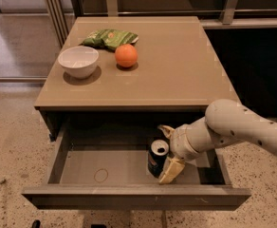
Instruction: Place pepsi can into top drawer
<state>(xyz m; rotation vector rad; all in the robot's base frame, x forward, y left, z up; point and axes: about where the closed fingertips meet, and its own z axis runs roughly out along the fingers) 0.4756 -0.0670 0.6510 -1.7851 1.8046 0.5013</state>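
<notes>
**Camera view, sole view.**

- Item: table, tan worktop. The top drawer stands pulled out from under the near edge.
- Item: pepsi can. It stands upright inside the drawer, right of centre, below the stretch of the near edge that runs toward the near right corner. Its silver top faces up, and its base appears to rest on the drawer floor.
- Item: gripper. It is lowered into the drawer from the right on a white arm and sits around the can, close against the can's right side.
- Grip: the gripper is open and has let the can go.
- Progress, judged: the can is already within the drawer, so the carrying is done. What is left is lifting the arm clear of the drawer.
- Also on the drawer floor: a faint ring mark, well to the left of the can.
- On the worktop, toward the far left corner:
  - white bowl by the left edge
  - orange just beside the bowl
  - green bag behind both, nearer the far edge
</notes>
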